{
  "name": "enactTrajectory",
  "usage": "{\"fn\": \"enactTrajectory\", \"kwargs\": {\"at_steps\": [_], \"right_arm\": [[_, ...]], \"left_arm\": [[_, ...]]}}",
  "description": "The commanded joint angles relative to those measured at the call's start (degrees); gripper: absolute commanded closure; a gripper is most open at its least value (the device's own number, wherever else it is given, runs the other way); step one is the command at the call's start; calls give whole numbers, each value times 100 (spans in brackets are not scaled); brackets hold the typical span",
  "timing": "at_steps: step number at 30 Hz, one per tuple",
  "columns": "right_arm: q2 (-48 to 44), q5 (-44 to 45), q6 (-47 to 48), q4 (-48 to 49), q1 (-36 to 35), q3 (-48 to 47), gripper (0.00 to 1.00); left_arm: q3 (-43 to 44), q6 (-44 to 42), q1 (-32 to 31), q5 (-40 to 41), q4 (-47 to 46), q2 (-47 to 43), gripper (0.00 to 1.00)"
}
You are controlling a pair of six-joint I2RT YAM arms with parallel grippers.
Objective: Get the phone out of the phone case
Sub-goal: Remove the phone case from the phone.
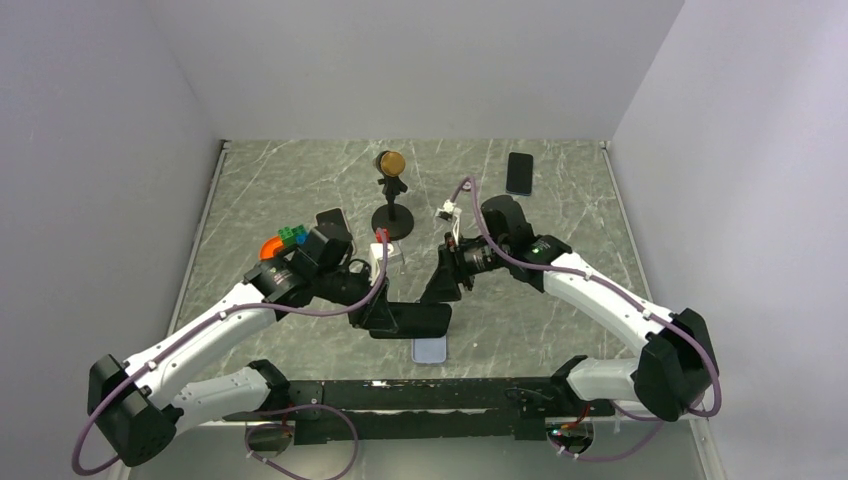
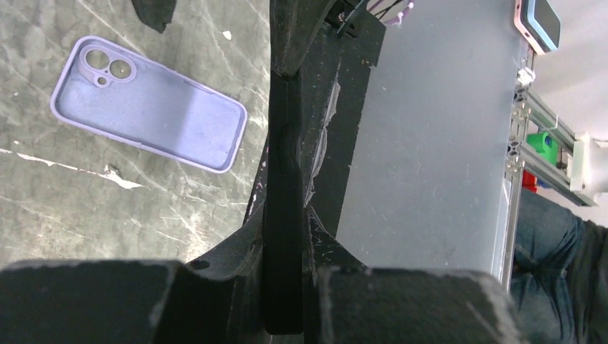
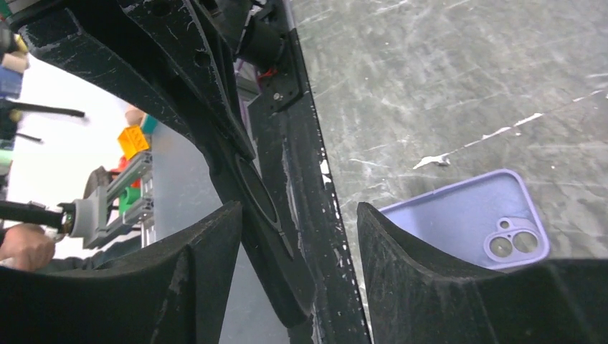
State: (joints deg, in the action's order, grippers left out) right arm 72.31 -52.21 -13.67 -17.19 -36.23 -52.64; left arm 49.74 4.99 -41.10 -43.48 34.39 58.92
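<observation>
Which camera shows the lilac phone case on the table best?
The left wrist view: the whole empty case shows, inside up. The right wrist view catches most of it, with a gripper finger hiding part; the top view, a small sliver.

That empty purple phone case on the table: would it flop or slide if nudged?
The phone case looks thin and hollow, so it is probably light and slightly bendy. Lying flat on the smooth table, it would likely slide rather than tip or roll.
</observation>
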Motion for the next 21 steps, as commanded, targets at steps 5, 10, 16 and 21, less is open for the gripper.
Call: {"fn": "enactTrajectory", "kwargs": {"at_steps": [5, 10, 16, 21], "right_arm": [[-234, -1095, -283, 1013, -51, 377, 32], [-194, -1142, -559, 1437, -264, 546, 33], [-289, -1215, -1179, 2287, -414, 805, 38], [-169, -998, -1170, 2362, -555, 848, 70]], "left_arm": [[509, -432, 122, -595, -250, 61, 100], [556, -429, 189, -627, -280, 121, 100], [585, -604, 274, -709, -297, 209, 100], [629, -604, 296, -822, -320, 182, 100]]}}
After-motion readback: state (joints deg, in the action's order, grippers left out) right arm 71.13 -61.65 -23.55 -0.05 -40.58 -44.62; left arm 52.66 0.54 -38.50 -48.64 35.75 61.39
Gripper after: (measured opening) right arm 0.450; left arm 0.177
